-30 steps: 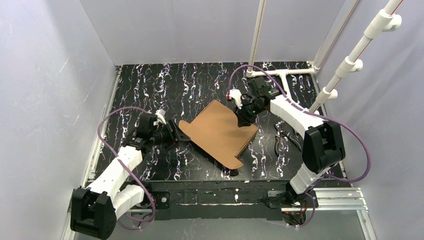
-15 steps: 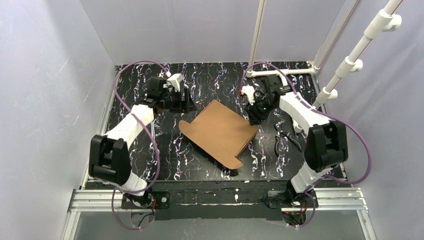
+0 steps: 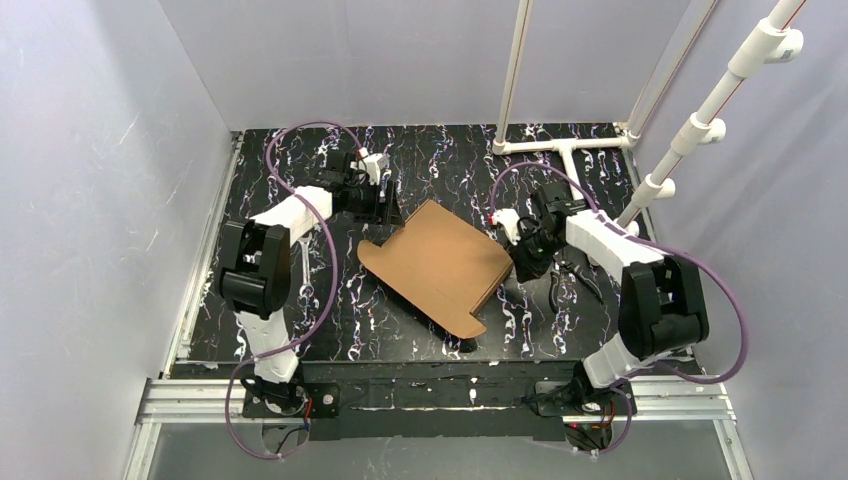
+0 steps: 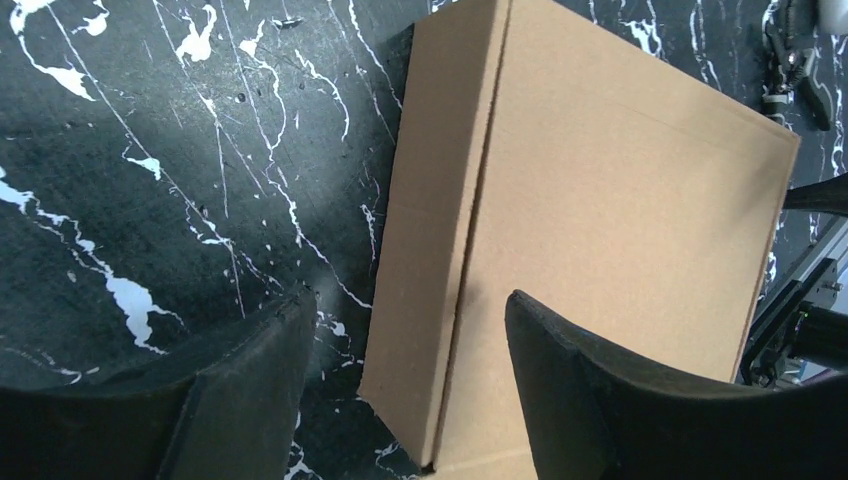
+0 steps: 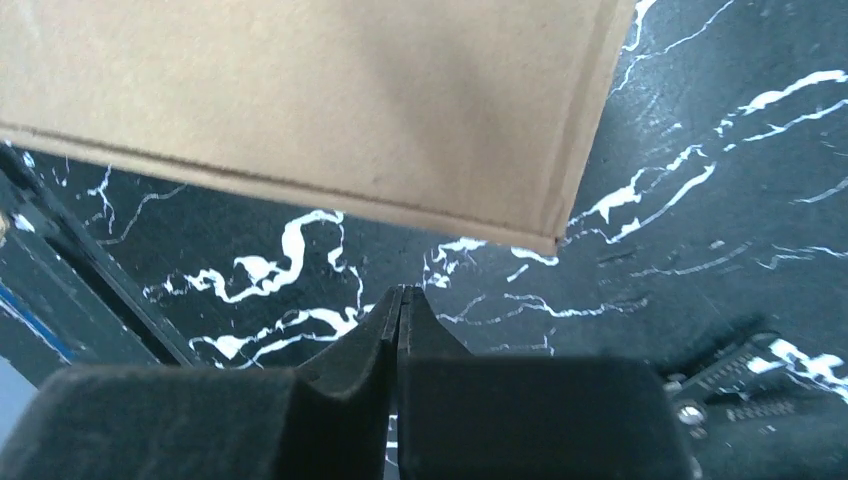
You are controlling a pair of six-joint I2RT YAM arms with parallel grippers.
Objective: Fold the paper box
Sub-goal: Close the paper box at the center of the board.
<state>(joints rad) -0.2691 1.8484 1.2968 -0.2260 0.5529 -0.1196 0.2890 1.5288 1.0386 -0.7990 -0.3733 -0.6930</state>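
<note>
Black white-veined table (image 3: 420, 160) with flat brown corrugated cardboard box (image 3: 440, 262); left gripper (image 3: 394, 211) open over its far-left edge, right gripper (image 3: 521, 269) closed, empty, beside right edge.

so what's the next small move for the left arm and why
Probably lower the open left gripper onto the creased side panel of the brown corrugated cardboard box beneath it; the shut right gripper sits off the box's corner, holding nothing.

A black table (image 3: 400, 340) veined with white streaks, marble-like, sits boxed in by plain pale lilac walls (image 3: 100, 150) on three sides. White pipes (image 3: 516, 70) rise at the far right corner. A silver rail (image 3: 680, 395) runs along the near edge. The light is soft and even.
</note>
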